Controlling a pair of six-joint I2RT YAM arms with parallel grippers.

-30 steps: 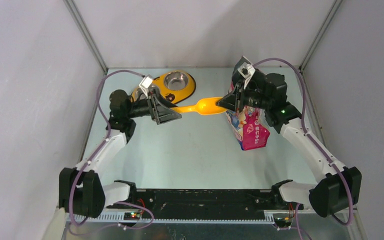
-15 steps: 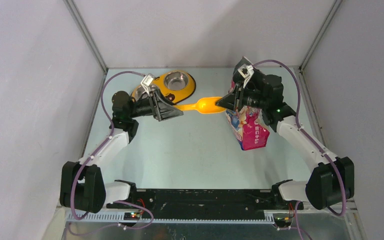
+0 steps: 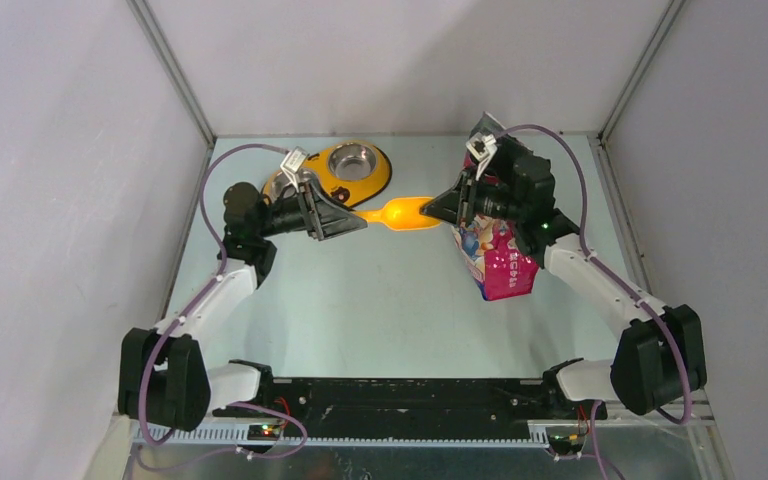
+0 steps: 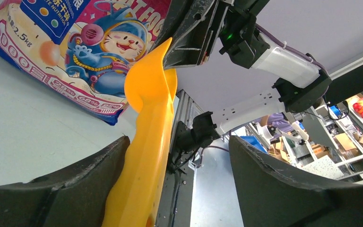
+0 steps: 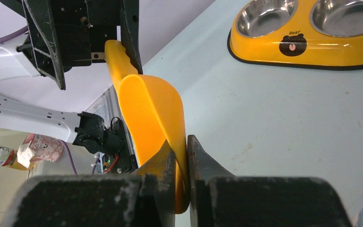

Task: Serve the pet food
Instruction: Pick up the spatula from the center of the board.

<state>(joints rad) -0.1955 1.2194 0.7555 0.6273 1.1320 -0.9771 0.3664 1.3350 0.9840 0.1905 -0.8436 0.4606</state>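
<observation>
The pet food pouch (image 3: 500,262), glossy blue and pink with a cartoon cat, stands at the right of the table; it also shows in the left wrist view (image 4: 75,52). An orange scoop (image 3: 400,213) hangs level above the table between both arms. My right gripper (image 3: 438,208) is shut on the rim of the scoop's bowl (image 5: 151,109), pinching it between both fingers (image 5: 180,142). My left gripper (image 3: 355,222) is open around the scoop's handle (image 4: 146,137). The handle lies against one finger (image 4: 75,179), with a gap to the other.
A yellow double feeder (image 3: 355,170) with two steel bowls sits at the back, behind the left gripper; the right wrist view shows it too (image 5: 307,42). Grey walls close in the table on three sides.
My right arm has carried the scoop a little to the left, so its handle reaches deeper between the left fingers. The left jaws have narrowed somewhat around the handle.
</observation>
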